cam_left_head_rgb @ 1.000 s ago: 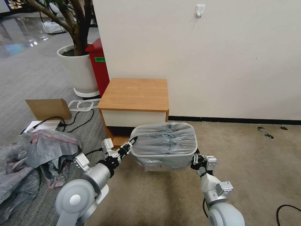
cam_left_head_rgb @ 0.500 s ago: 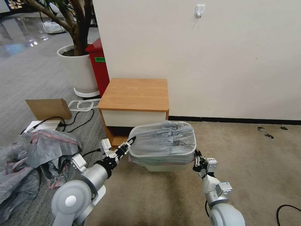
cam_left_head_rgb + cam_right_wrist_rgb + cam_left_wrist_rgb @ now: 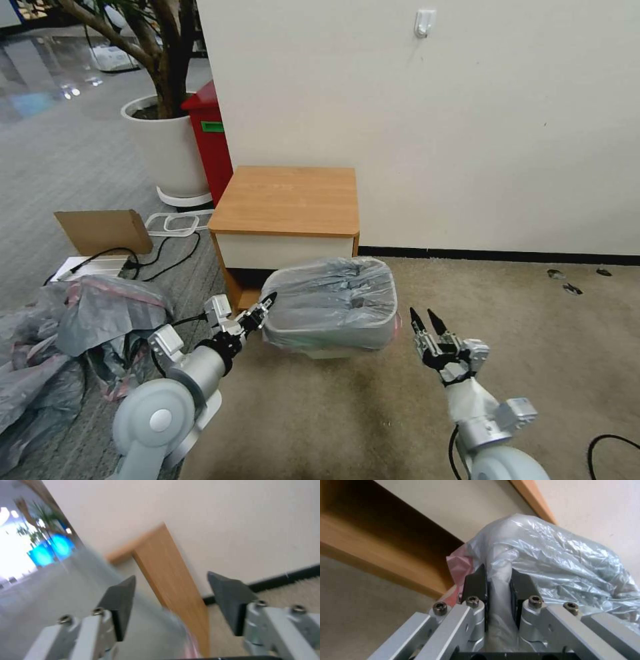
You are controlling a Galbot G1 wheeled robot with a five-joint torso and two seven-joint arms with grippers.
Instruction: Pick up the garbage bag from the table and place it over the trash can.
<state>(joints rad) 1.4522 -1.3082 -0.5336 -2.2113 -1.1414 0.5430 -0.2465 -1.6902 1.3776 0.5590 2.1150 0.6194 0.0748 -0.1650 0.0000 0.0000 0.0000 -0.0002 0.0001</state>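
far left on the floor: heap of grey-pink bags [image 3: 60, 340], a cardboard piece [image 3: 103, 230], cables; behind them a potted tree [image 3: 163, 143] and a tall red bin [image 3: 210, 140]. the wooden surface [image 3: 287, 200], bare on top, stands against the cream wall on beige carpet. directly before it sits the trash can [image 3: 333, 349], tilted, with the garbage bag [image 3: 333, 297] stretched over its mouth; the film is crinkly, translucent grey, pink at the rim. left gripper [image 3: 259, 311], at the can's left edge, pinches a fold of the bag between closed fingers [image 3: 476, 585]. right gripper [image 3: 427, 321], just right of the can and apart from it, is spread, holding nothing.
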